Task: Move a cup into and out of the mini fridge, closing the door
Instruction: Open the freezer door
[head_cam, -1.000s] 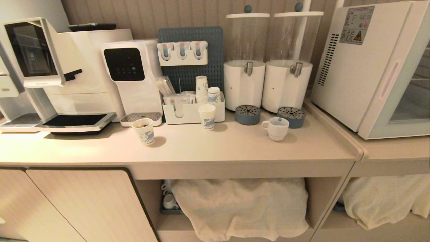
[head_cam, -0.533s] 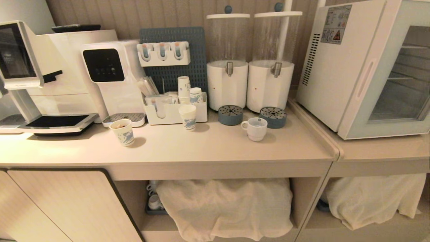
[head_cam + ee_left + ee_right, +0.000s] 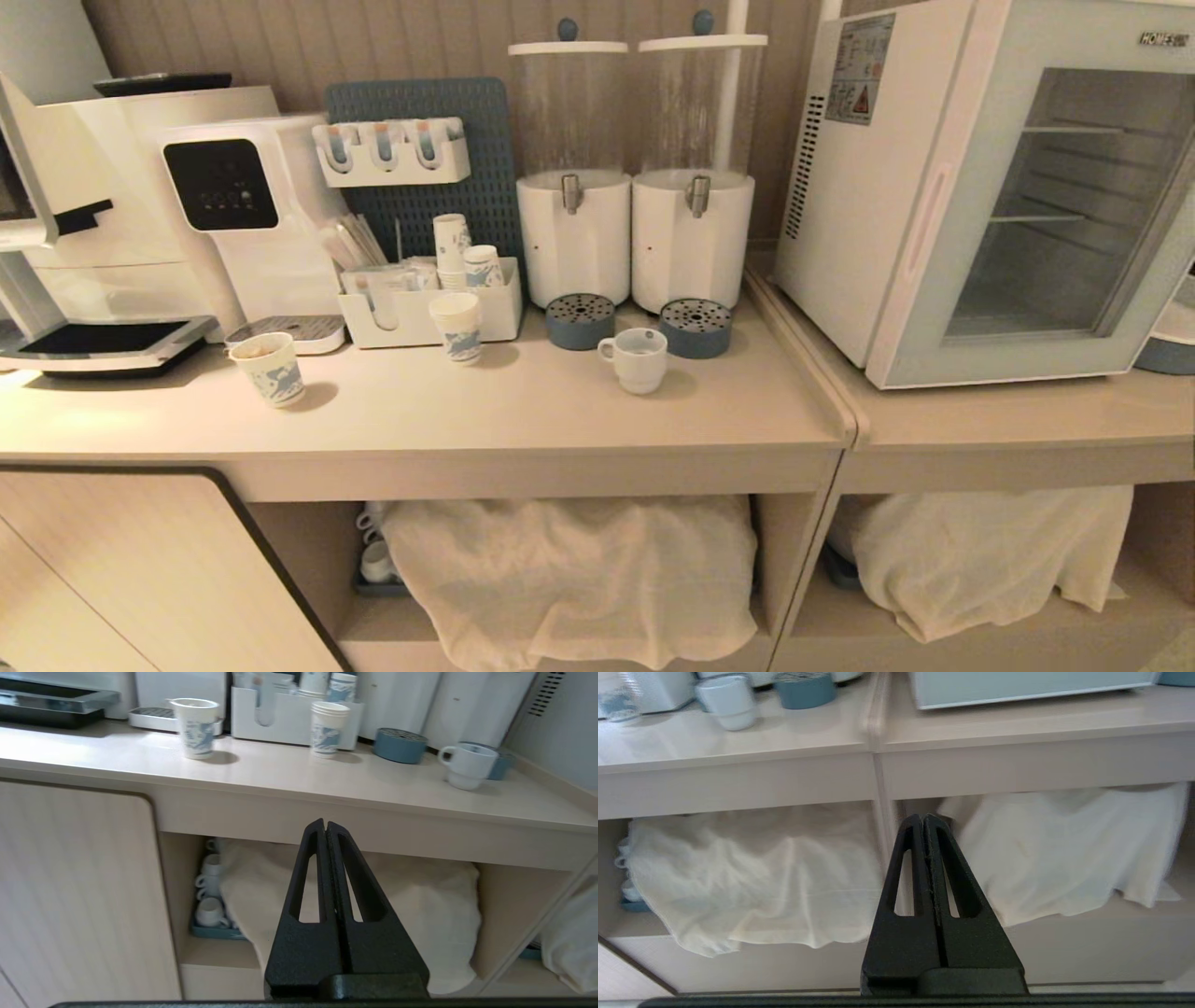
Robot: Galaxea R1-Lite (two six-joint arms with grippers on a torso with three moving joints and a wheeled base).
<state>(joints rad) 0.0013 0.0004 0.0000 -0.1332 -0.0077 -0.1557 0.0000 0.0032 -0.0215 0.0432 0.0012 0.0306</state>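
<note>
Beige counter [image 3: 523,411] runs along a ribbed wall, with a second counter section butting against it on your right. Your cup [image 3: 636,358] sits upright on the main counter, handle pointing left, just in front of the two blue drip trays under the white drink dispensers [image 3: 635,238]. It's near the seam between the counters. The mini fridge [image 3: 971,187] stands on the right section, angled, and its door [image 3: 1036,201] is flush with the body: closed. Wire shelves show through the glass; nothing visible on them.

Left of the cup: a paper cup [image 3: 456,327] in front of the white organiser tray [image 3: 425,313], another paper cup [image 3: 269,370] further left, the water dispenser [image 3: 233,219] and a coffee machine [image 3: 84,243] at the far left. Below the counters, open shelves hold white cloths [image 3: 569,569] and a few stacked mugs [image 3: 376,560].

Neither arm shows in the head view. Left gripper [image 3: 325,828] has its fingers pressed together, holding nothing, below counter height and facing the lower shelf. Right gripper [image 3: 923,822]: same, fingers together, empty, facing the post between the two shelf bays. Both are well apart from the cup and the fridge.
</note>
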